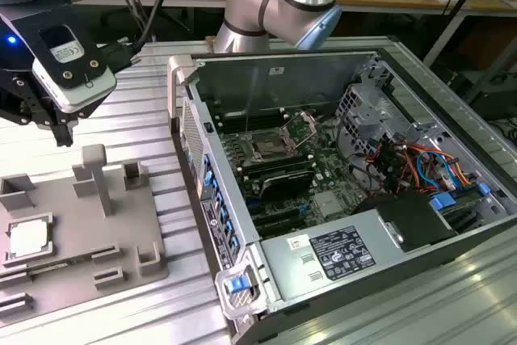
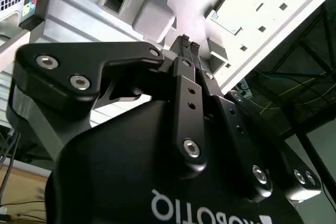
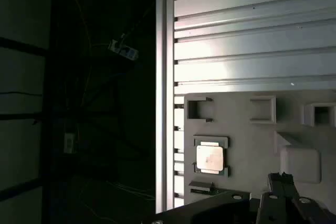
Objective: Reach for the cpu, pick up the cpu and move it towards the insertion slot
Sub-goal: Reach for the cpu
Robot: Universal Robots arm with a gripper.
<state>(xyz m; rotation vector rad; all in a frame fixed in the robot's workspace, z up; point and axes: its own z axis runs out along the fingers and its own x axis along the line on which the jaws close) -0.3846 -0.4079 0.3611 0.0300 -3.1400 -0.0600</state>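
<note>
The cpu (image 1: 28, 237) is a small square chip with a silvery top. It lies flat in a recess at the exterior view's left end of the grey tray (image 1: 121, 224). It is in both wrist views too, as the cpu (image 3: 211, 158) and the cpu (image 2: 239, 9). My gripper (image 1: 64, 135) hangs in the air above the tray's far left corner, well clear of the chip. Its two black fingertips (image 2: 183, 41) are pressed together with nothing between them. The insertion slot (image 1: 269, 147) is on the green board inside the open computer case, with its metal plate hinged up.
The open computer case (image 1: 339, 199) fills the exterior view's right, its near wall (image 1: 202, 175) standing between tray and board. Upright grey posts (image 1: 95, 175) rise from the tray beside the chip. The ribbed aluminium table (image 1: 137, 119) lies under everything, and its edge (image 3: 165, 77) drops off beside the tray.
</note>
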